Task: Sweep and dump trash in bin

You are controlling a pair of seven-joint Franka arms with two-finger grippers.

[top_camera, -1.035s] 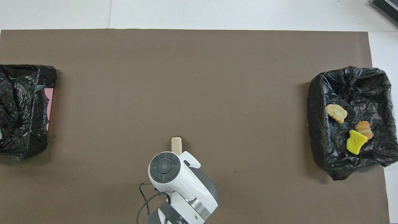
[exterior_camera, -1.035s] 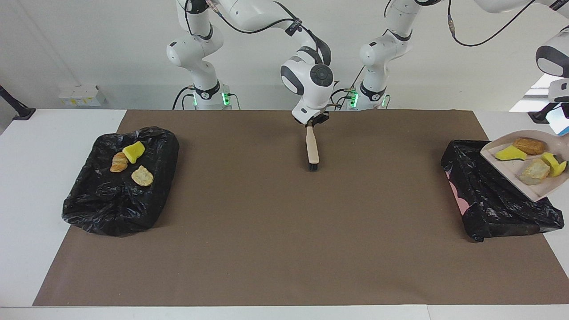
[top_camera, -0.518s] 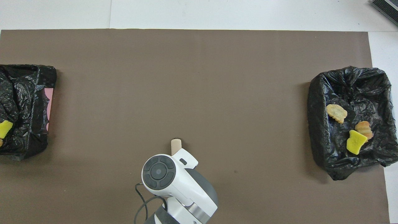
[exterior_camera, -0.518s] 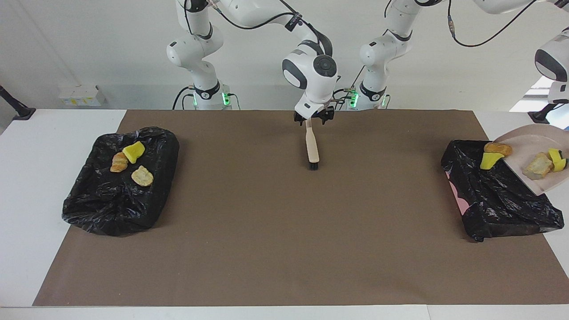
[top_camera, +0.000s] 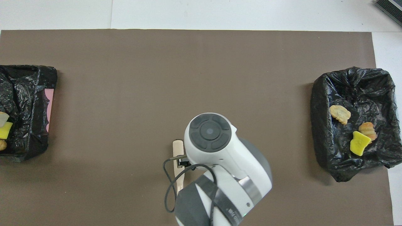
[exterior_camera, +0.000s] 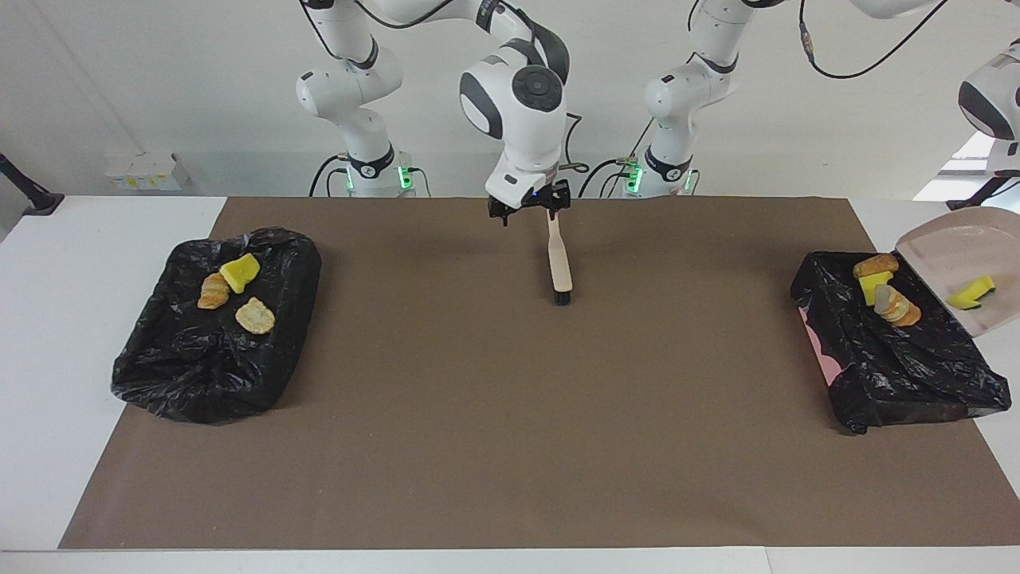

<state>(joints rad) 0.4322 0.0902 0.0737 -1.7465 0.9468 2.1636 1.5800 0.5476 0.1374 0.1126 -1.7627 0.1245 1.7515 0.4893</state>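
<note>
1. Now, operator, you have two bins lined with crinkled black plastic bags: the one at the right arm's end [exterior_camera: 219, 323] holds a yellow foam sponge bit [exterior_camera: 240, 272], a golden-brown croissant lump [exterior_camera: 213, 290] and a pale bread lump [exterior_camera: 255, 316]
2. The bag-lined bin at the left arm's end [exterior_camera: 896, 355] has a brown croissant lump [exterior_camera: 875, 265], a yellow sponge piece [exterior_camera: 876, 286] and a bread slice [exterior_camera: 894, 304] at the rim nearest the tilted pale pink plastic dustpan [exterior_camera: 960, 263]; one yellow, green-backed sponge scrap [exterior_camera: 972, 292] lies in the pan
3. Your left arm comes in high at its own end of the table and the dustpan hangs steeply tipped over that bin; the left gripper is out of sight, clamped tight, and what it grips you cannot tell
4. Your right gripper [exterior_camera: 529, 208] hangs, jaws spread wide, high up near the bristle end of the beige wooden hand brush with black bristles [exterior_camera: 560, 265], which lies flat on the brown mat [exterior_camera: 510, 446], free of the jaws
</note>
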